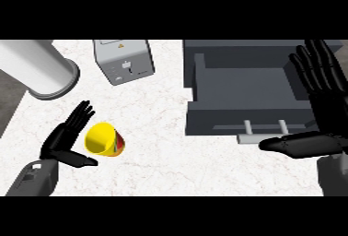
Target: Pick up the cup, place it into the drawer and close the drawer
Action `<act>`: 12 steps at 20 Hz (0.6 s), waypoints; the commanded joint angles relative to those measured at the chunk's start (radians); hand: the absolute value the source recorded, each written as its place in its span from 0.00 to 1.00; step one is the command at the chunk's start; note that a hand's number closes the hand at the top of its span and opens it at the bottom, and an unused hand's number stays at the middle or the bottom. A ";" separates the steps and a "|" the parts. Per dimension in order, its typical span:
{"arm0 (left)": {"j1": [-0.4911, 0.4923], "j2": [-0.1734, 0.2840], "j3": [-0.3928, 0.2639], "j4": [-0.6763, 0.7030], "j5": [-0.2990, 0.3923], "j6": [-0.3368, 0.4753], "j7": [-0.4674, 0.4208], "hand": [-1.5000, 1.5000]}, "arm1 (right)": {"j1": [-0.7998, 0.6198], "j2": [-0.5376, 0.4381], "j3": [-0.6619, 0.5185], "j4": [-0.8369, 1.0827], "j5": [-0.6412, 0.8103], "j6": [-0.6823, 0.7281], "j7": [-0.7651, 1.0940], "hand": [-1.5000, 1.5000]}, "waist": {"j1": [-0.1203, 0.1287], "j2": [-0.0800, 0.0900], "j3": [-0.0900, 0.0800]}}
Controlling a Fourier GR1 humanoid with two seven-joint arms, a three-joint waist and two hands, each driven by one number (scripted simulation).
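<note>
A yellow cup (104,139) stands upright on the white marble counter (163,115), beside the robot's left hand (65,140).

The cup shows a bright yellow inside and rim, with a red band on its outer wall. The left hand is spread flat just left of it, fingers straight, grasping nothing. The right hand (314,110) is likewise open, at the right side of the grey drawer (252,99) — pulled out, its pale handle (262,133) facing the robot. A grey box (124,61) and a white cylinder (37,69) stand farther back.
</note>
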 commanded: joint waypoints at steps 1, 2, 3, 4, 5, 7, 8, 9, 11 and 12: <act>-0.052 0.006 -0.010 0.206 -0.077 0.011 -0.208 0.00 | 0.004 -0.022 -0.025 -0.001 -0.029 0.030 0.006 0.00 | -0.007 0.003 -0.001; -0.070 0.010 -0.010 0.227 -0.073 -0.009 -0.217 0.00 | 0.011 0.026 0.037 -0.031 0.022 -0.015 0.024 0.00 | -0.008 0.003 -0.001; -0.047 -0.004 -0.009 0.226 -0.071 0.007 -0.252 0.00 | -0.012 -0.017 -0.022 0.024 -0.032 0.030 0.007 0.00 | -0.005 0.003 -0.001; -0.059 -0.022 -0.017 0.245 -0.081 0.026 -0.257 0.00 | -0.047 0.018 0.018 -0.032 0.016 -0.038 0.059 0.00 | -0.008 0.003 -0.002; -0.080 0.018 -0.003 0.274 -0.077 0.006 -0.269 0.00 | 0.044 -0.018 -0.015 0.036 -0.015 0.062 -0.078 0.00 | -0.013 0.006 -0.001; -0.076 -0.029 -0.016 0.305 -0.093 0.050 -0.300 0.00 | 0.002 -0.008 0.002 -0.059 -0.007 0.005 0.050 0.00 | -0.013 0.003 -0.002; -0.096 -0.011 0.002 0.308 -0.069 0.006 -0.290 0.00 | -0.018 -0.042 -0.048 -0.005 -0.060 0.043 0.037 0.00 | -0.015 0.006 -0.002; -0.084 -0.015 -0.008 0.323 -0.086 0.025 -0.336 0.00 | 0.009 0.004 -0.002 -0.007 -0.006 0.015 -0.013 0.00 | -0.018 0.008 -0.003; -0.074 -0.006 -0.010 0.330 -0.089 0.009 -0.366 0.00 | -0.039 0.016 0.023 -0.023 0.007 -0.013 0.042 0.00 | -0.017 0.010 -0.004; -0.133 -0.044 -0.012 0.331 -0.089 0.050 -0.312 0.00 | 0.014 0.024 0.029 -0.056 0.002 -0.009 0.048 0.00 | -0.019 0.006 -0.003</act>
